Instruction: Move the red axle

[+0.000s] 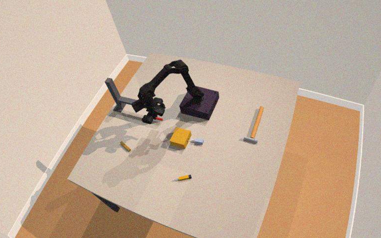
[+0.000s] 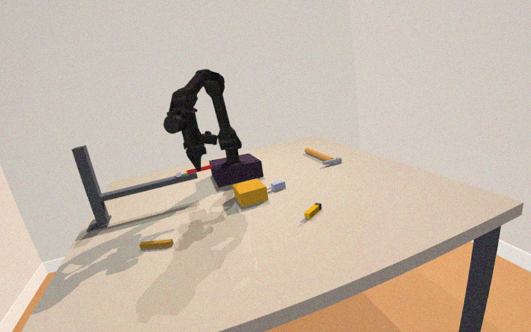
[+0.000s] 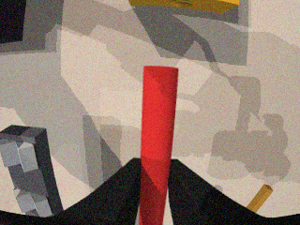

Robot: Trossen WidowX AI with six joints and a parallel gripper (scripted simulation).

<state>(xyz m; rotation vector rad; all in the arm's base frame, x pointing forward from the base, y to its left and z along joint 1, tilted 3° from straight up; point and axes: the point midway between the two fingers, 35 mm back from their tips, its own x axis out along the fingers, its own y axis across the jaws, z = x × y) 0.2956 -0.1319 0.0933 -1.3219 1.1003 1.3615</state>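
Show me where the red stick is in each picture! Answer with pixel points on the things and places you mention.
Top: left of the middle, a short red bit (image 1: 159, 119) poking out by the gripper (image 1: 151, 118).
Exterior: left of the middle, at the gripper's tip (image 2: 198, 169), just in front of the dark base (image 2: 240, 175) (image 1: 196, 110).
Wrist: big, in the middle, running down to the bottom edge, between the fingers.
Landmark: the yellow block (image 1: 180, 138) (image 2: 251, 193) (image 3: 187, 6) is in all three.

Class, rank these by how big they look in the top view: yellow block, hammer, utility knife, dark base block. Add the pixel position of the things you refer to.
1. Dark base block (image 1: 199, 110) (image 2: 238, 175)
2. Hammer (image 1: 257, 121) (image 2: 319, 155) or yellow block (image 1: 180, 138) (image 2: 251, 193): unsure; one long, one compact
3. Utility knife (image 1: 184, 178) (image 2: 312, 211)
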